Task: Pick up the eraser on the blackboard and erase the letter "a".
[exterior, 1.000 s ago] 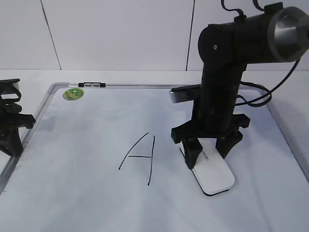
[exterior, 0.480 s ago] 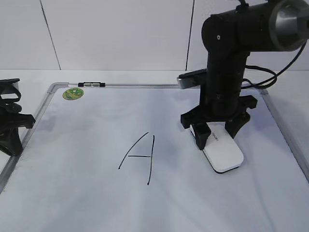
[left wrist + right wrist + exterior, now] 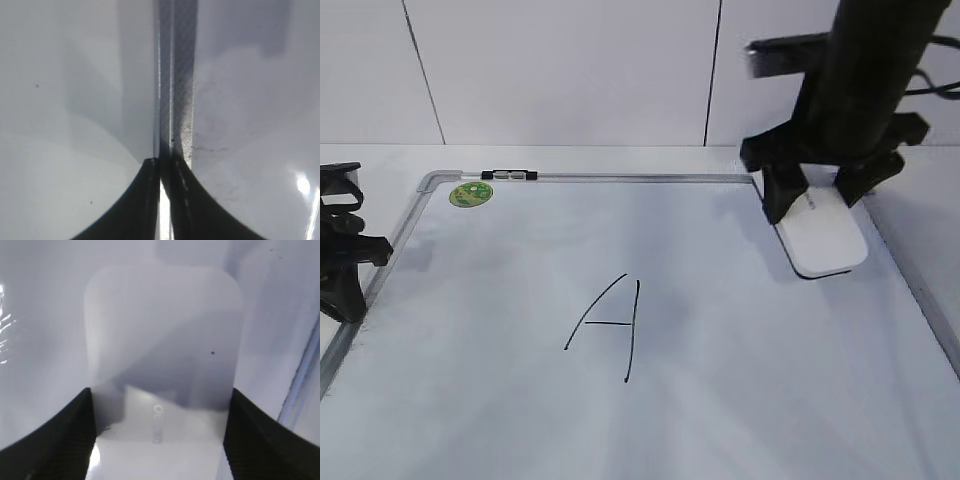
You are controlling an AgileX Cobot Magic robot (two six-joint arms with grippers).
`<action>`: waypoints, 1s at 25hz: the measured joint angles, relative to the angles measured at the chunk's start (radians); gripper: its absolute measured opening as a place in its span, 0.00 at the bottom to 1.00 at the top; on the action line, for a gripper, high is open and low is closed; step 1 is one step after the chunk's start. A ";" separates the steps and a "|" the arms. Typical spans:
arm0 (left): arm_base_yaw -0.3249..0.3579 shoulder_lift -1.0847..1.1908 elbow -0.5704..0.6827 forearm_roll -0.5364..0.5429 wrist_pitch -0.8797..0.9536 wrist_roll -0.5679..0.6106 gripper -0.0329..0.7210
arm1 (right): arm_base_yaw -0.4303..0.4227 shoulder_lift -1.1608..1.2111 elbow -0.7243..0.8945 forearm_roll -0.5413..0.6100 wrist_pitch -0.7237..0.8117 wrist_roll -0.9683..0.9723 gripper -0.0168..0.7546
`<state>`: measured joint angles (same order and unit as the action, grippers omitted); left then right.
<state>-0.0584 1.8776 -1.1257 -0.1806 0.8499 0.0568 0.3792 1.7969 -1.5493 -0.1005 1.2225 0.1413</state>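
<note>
In the exterior view the right hand (image 3: 823, 195) grips the eraser (image 3: 826, 238) by its far end, one black finger on each long side, at the upper right of the frame. The eraser hangs tilted over the far right corner of the blackboard (image 3: 450, 178); whether its underside touches the surface cannot be told. In the right wrist view the eraser (image 3: 162, 360) fills the middle of the frame, its grey lettering near the bottom, with dark fingers (image 3: 60, 440) pressed to both lower sides. A large handwritten "A" (image 3: 608, 326) sits in the middle of the board, well left of the eraser. A round green sticker (image 3: 472, 193) lies at the board's upper left corner. The left hand (image 3: 340, 250) rests at the left edge of the frame beside the board's frame; in its wrist view its fingers (image 3: 140, 200) stand closed together above the grey frame rail (image 3: 175, 90). The board lies on a white desk (image 3: 380, 165).
</note>
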 joint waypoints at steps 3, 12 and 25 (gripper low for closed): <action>0.000 0.000 0.000 0.000 0.000 0.000 0.10 | -0.045 -0.063 0.002 -0.002 0.002 0.004 0.72; 0.000 0.002 0.000 0.000 0.000 0.000 0.10 | -0.170 -0.150 0.113 -0.004 0.006 0.006 0.72; 0.000 0.002 0.000 -0.002 0.000 0.002 0.10 | -0.273 -0.109 0.205 0.004 0.007 -0.005 0.72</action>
<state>-0.0584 1.8792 -1.1257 -0.1829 0.8499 0.0585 0.1057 1.6876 -1.3445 -0.0964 1.2293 0.1361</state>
